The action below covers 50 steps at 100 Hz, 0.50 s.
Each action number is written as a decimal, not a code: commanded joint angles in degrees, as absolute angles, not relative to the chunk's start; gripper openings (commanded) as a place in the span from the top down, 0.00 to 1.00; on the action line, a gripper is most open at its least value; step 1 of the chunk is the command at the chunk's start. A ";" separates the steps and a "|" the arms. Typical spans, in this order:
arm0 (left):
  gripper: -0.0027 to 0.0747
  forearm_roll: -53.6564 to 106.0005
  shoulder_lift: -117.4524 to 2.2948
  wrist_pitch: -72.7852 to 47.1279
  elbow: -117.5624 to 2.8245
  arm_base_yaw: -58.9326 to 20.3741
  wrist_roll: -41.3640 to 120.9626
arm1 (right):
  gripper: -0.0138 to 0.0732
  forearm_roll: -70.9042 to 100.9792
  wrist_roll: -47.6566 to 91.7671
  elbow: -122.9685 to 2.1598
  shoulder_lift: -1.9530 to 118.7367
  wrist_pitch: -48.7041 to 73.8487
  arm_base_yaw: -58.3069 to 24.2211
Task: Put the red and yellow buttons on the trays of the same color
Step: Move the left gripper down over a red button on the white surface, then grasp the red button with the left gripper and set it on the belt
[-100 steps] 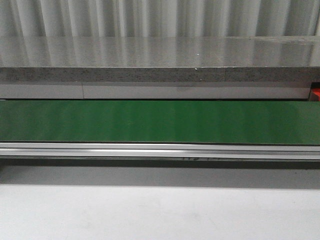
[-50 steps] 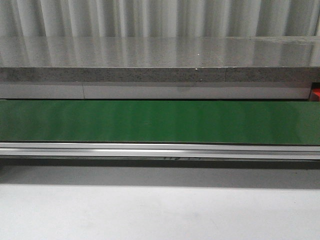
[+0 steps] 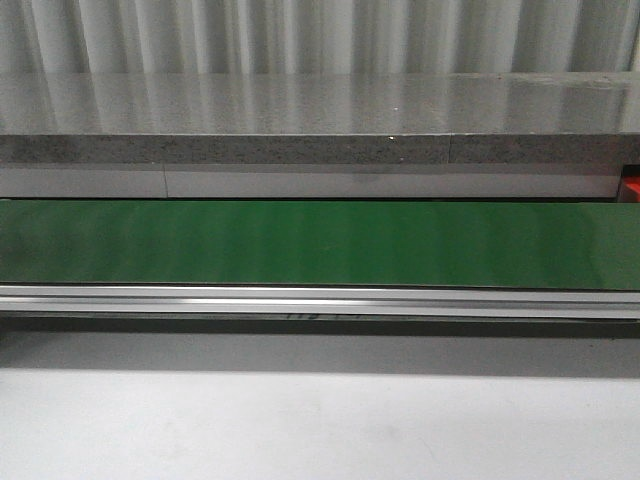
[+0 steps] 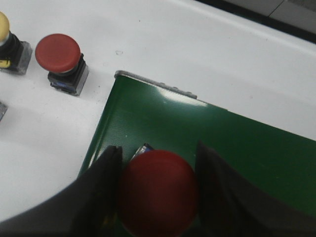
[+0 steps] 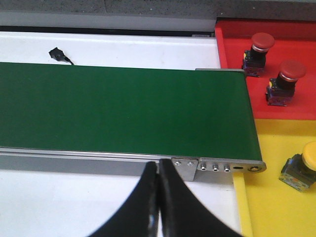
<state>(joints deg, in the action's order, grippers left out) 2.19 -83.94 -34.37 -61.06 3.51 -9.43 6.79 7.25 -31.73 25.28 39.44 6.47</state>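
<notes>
Two buttons [image 5: 260, 48] in far tray [image 5: 232, 49], one button [image 5: 302, 165] in near tray [image 5: 266, 207] — both beside belt [image 5: 123, 108]

red button [image 4: 157, 192] | gripped over belt | two on red tray [image 5: 237, 103]

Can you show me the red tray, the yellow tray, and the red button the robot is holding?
red tray [image 5: 237, 101]: right wrist view, bare floor near the belt's end.
yellow tray [image 5: 269, 207]: right wrist view, bare floor.
held red button [image 4: 158, 192]: left wrist view, middle of its red cap between the left tool's fingers.
</notes>
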 commanded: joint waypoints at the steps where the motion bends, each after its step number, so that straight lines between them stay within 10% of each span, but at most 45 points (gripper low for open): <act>1: 0.99 2.57 -84.07 -30.92 -62.56 3.15 -9.26 | 0.92 7.09 7.78 -33.16 25.41 35.34 6.47; 32: 0.93 2.95 -85.28 -31.80 -62.68 3.15 -7.16 | 0.92 7.09 7.78 -33.16 25.41 35.34 6.47; 50: 0.46 3.28 -85.28 -32.84 -62.68 3.15 -5.84 | 0.92 7.09 7.78 -33.16 25.41 35.34 6.47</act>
<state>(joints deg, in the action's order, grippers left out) 2.36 -87.13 -34.58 -61.06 3.51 -6.71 6.79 7.25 -31.73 25.28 39.44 6.47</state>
